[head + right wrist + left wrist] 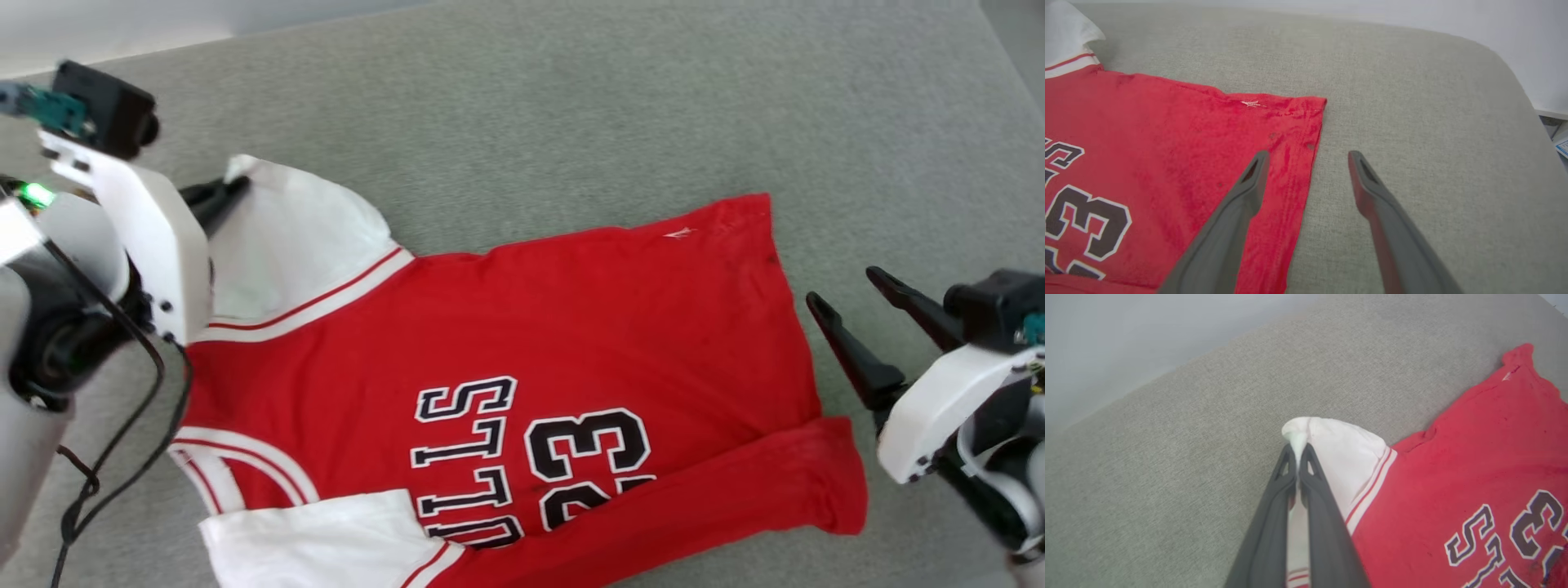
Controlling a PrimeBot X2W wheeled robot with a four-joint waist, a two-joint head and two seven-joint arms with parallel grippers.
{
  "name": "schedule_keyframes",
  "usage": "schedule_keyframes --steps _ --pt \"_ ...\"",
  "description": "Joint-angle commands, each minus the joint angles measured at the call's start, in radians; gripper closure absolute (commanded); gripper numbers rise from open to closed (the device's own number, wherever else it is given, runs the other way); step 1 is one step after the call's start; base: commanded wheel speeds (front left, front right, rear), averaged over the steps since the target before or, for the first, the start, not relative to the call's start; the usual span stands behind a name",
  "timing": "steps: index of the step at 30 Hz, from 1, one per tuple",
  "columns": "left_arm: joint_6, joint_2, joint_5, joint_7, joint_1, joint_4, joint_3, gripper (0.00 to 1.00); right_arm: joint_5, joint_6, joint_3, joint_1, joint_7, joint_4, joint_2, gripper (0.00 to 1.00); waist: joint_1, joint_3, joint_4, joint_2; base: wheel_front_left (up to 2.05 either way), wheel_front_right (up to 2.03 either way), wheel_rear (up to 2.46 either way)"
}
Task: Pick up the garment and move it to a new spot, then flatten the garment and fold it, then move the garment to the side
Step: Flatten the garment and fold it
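The garment (522, 327) is a red jersey-style tee lying spread out on a grey fabric surface (620, 98), collar end toward the robot's left and hem toward its right. The black "BULLS 23" print (531, 457) faces up, and the near edge is folded over it as a long red strip (694, 498) that covers part of the numbers. There's a small white snag (678, 233) near the far hem corner.

The left gripper (1298, 451) is clamped shut on the tip of the far white sleeve (1339, 453), with the cloth bunched between its fingers. The other white sleeve (326, 531) lies flat at the near edge.

The right gripper (1308, 155) is wide open at the hem, one finger over the red fabric and one over the bare grey surface. Can't tell if it's touching.
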Motion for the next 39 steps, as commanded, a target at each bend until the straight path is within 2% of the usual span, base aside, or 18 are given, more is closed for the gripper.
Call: schedule_keyframes --steps 1,4,9,13,19,28,29,30,36,38,39 --pt "-0.004 0.003 0.006 -0.016 0.023 -0.029 -0.007 1.00 0.025 -0.001 0.006 -0.029 0.057 -0.016 -0.029 0.00 0.0000 -0.018 0.036 0.0000 0.00 0.00 0.00" --pt "-0.006 0.003 0.008 -0.042 0.064 -0.112 -0.028 1.00 0.055 -0.001 0.015 -0.072 0.215 -0.035 -0.103 0.00 0.0000 -0.018 0.074 0.0000 0.00 0.00 0.00" --pt "-0.006 -0.019 -0.004 -0.100 0.118 -0.231 -0.040 1.00 0.076 -0.001 0.012 -0.164 0.443 -0.010 -0.178 0.00 0.0000 -0.003 0.140 0.0000 0.00 0.00 0.00" --pt "-0.006 -0.010 0.015 -0.120 0.137 -0.300 -0.051 1.00 0.085 -0.001 0.021 -0.241 0.586 0.043 -0.191 0.00 0.0000 0.022 0.191 0.0000 0.00 0.00 0.00" --pt "-0.001 -0.019 0.071 -0.148 0.147 -0.364 -0.083 1.00 0.067 -0.001 0.084 -0.331 0.665 0.147 -0.226 0.00 0.0000 0.061 0.265 0.0000 0.00 0.00 0.00" --pt "-0.003 -0.051 0.117 -0.186 0.148 -0.399 -0.131 1.00 0.076 0.000 0.195 -0.359 0.699 0.271 -0.246 0.00 0.0000 0.102 0.330 0.0000 0.00 0.00 0.00" --pt "-0.004 -0.058 0.124 -0.198 0.153 -0.397 -0.143 1.00 0.095 0.000 0.224 -0.332 0.715 0.315 -0.239 0.91 0.0000 0.105 0.341 0.0000 0.00 0.00 0.00" --pt "-0.004 -0.060 0.124 -0.201 0.154 -0.393 -0.146 1.00 0.097 0.000 0.233 -0.324 0.720 0.324 -0.239 1.00 0.0000 0.104 0.343 0.0000 0.00 0.00 0.00" --pt "0.002 -0.056 0.136 -0.243 0.178 -0.355 -0.140 1.00 0.094 -0.001 0.212 -0.338 0.642 0.341 -0.240 1.00 0.0000 0.067 0.334 0.0000 0.00 0.00 0.00" --pt "0.006 -0.059 0.128 -0.264 0.190 -0.344 -0.133 1.00 0.075 -0.001 0.189 -0.346 0.610 0.341 -0.248 1.00 0.0000 0.042 0.329 0.0000 0.00 0.00 0.00" --pt "0.017 -0.048 0.120 -0.287 0.223 -0.327 -0.120 1.00 0.078 -0.001 0.144 -0.337 0.564 0.325 -0.235 1.00 0.0000 -0.001 0.314 0.0000 0.00 0.00 0.00"
